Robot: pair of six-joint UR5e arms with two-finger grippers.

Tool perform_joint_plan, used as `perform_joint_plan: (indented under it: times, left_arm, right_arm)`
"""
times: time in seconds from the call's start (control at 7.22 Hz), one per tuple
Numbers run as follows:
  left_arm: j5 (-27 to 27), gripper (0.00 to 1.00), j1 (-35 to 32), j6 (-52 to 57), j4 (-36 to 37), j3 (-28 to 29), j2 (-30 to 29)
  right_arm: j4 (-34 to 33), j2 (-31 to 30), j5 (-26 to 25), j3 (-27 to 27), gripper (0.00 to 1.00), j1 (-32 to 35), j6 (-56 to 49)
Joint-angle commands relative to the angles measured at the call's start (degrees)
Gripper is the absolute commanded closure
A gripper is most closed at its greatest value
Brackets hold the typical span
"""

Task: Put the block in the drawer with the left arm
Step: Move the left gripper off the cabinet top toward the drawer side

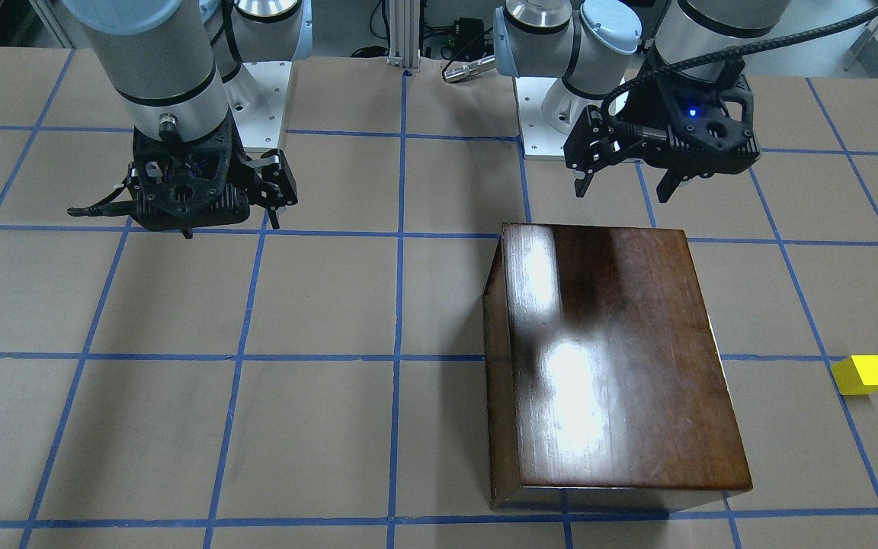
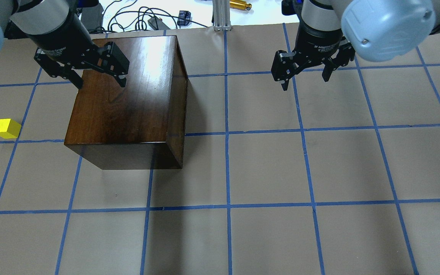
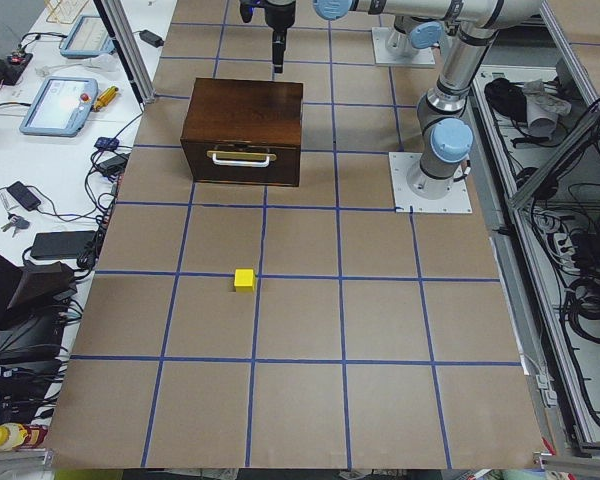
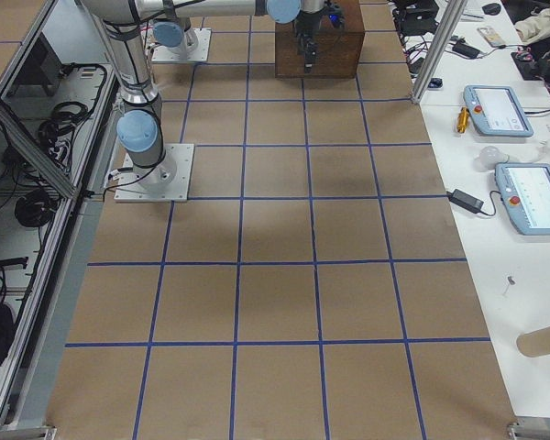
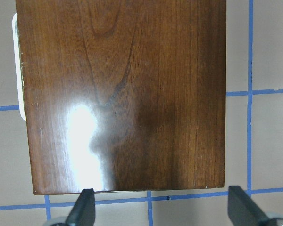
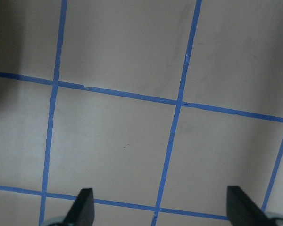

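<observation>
The yellow block (image 1: 860,374) lies on the table, well to the side of the dark-brown wooden box (image 1: 614,358); it also shows in the overhead view (image 2: 6,128) and the left side view (image 3: 244,280). The drawer is shut; its front with the metal pull (image 3: 242,157) faces the block. My left gripper (image 2: 97,78), with a blue light, hangs open and empty above the box's robot-side edge (image 5: 122,94). My right gripper (image 2: 306,78) is open and empty over bare table.
The table is brown paper with a blue tape grid (image 2: 227,133). The arm bases (image 1: 264,99) stand at the robot's edge. Cables and small devices (image 2: 159,19) lie beyond the table's far edge.
</observation>
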Motion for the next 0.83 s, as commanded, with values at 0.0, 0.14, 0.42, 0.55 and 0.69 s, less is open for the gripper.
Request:
perform_joint_plan:
  times: [0.0, 0.14, 0.42, 0.55, 0.69]
  left_arm:
    - [0.0, 0.0, 0.1, 0.0, -0.1, 0.0, 0.2]
    - [0.1, 0.0, 0.1, 0.0, -0.1, 0.0, 0.3]
    - [0.1, 0.0, 0.3, 0.1, -0.4, 0.3, 0.3]
    - [0.1, 0.0, 0.2, 0.1, -0.9, 0.2, 0.5]
    - [0.1, 0.0, 0.2, 0.0, -0.8, 0.3, 0.5]
  right_arm:
    - [0.0, 0.0, 0.0, 0.0, 0.0, 0.0, 0.0]
    - [0.0, 0.0, 0.0, 0.0, 0.0, 0.0, 0.0]
    - [0.0, 0.0, 0.0, 0.0, 0.0, 0.0, 0.0]
    - [0.0, 0.0, 0.0, 0.0, 0.0, 0.0, 0.0]
    - [0.0, 0.0, 0.0, 0.0, 0.0, 0.0, 0.0]
